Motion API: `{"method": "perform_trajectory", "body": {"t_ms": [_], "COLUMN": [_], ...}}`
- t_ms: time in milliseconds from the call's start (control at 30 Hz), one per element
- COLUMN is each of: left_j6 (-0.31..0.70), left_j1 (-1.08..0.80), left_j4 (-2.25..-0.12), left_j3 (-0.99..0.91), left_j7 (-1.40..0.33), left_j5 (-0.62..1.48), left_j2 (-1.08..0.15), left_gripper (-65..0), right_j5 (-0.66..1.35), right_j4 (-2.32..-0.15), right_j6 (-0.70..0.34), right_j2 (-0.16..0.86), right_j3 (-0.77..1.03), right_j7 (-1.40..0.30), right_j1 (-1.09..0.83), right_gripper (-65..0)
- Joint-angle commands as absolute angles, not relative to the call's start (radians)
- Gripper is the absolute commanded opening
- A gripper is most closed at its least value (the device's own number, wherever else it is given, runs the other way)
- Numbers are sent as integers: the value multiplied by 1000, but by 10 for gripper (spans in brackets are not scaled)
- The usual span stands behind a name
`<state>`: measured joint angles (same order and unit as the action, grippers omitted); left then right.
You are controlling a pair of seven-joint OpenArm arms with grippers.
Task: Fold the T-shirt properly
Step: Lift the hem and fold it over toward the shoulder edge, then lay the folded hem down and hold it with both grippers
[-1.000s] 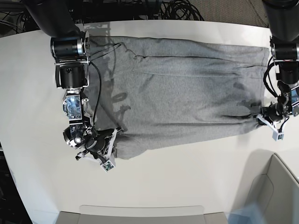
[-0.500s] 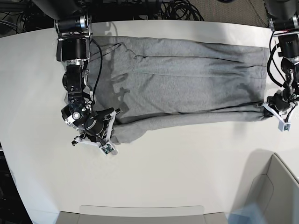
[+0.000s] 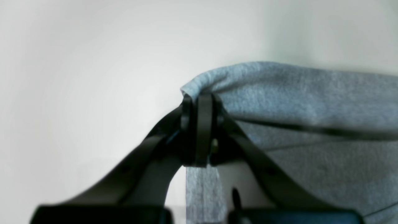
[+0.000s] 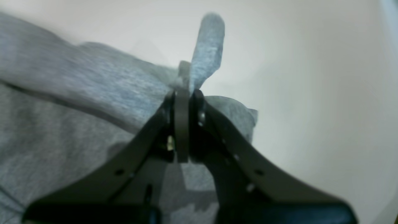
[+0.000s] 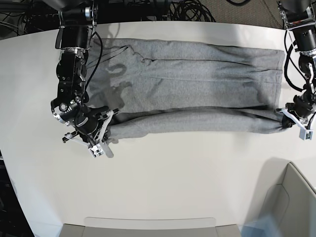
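The heather-grey T-shirt (image 5: 192, 84) lies spread across the far half of the white table (image 5: 163, 168), plain side up, its near edge rolled over into a long fold. My left gripper (image 5: 289, 120) is shut on the fold's right-hand corner. In the left wrist view the left gripper (image 3: 200, 101) pinches a bunched corner of the T-shirt (image 3: 311, 93) between its dark fingers. My right gripper (image 5: 106, 129) is shut on the fold's left-hand corner. The right wrist view shows the right gripper (image 4: 185, 95) clamped on the T-shirt (image 4: 77, 93), a flap of cloth sticking up past the fingertips.
A grey bin (image 5: 289, 202) stands at the near right corner of the table. A flat grey tray edge (image 5: 148, 224) runs along the near side. Black cables (image 5: 187, 10) lie behind the table's far edge.
Both grippers, still shut on the shirt's near corners, have moved toward the far side, lifting and rolling the near edge over the shirt. The fold line now sits higher and straighter.
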<state>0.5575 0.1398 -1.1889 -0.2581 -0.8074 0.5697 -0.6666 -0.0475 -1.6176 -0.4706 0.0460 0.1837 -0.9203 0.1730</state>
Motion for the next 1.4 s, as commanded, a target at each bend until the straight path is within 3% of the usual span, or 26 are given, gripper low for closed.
{"method": "perform_trajectory", "body": {"t_ms": [0, 300, 800, 1133, 1367], "left_j6": [555, 555, 559, 559, 561], "left_j1": [134, 19, -156, -240, -292], "left_j4": [-1219, -1297, -1471, -1472, -1472], "left_j3": [-277, -282, -447, -452, -452], "left_j7": [-794, -794, -895, -897, -897], "left_j5": [573, 576, 575, 575, 576], "left_j2": [-694, -694, -628, -622, -621], "left_gripper": [-650, -650, -650, -650, -650], "right_j5": [-42, -41, -41, -45, -48], "right_j4": [-1655, -1791, -1959, -2037, -2037], "right_j6": [-470, -470, -476, -698, -698], "right_j2": [53, 53, 47, 13, -1], "right_j3": [186, 189, 262, 429, 484], "right_j7": [-900, -901, -901, -1024, -1030], "right_j1": [188, 64, -124, -160, -225], "right_gripper": [-650, -650, -650, -650, -650]}}
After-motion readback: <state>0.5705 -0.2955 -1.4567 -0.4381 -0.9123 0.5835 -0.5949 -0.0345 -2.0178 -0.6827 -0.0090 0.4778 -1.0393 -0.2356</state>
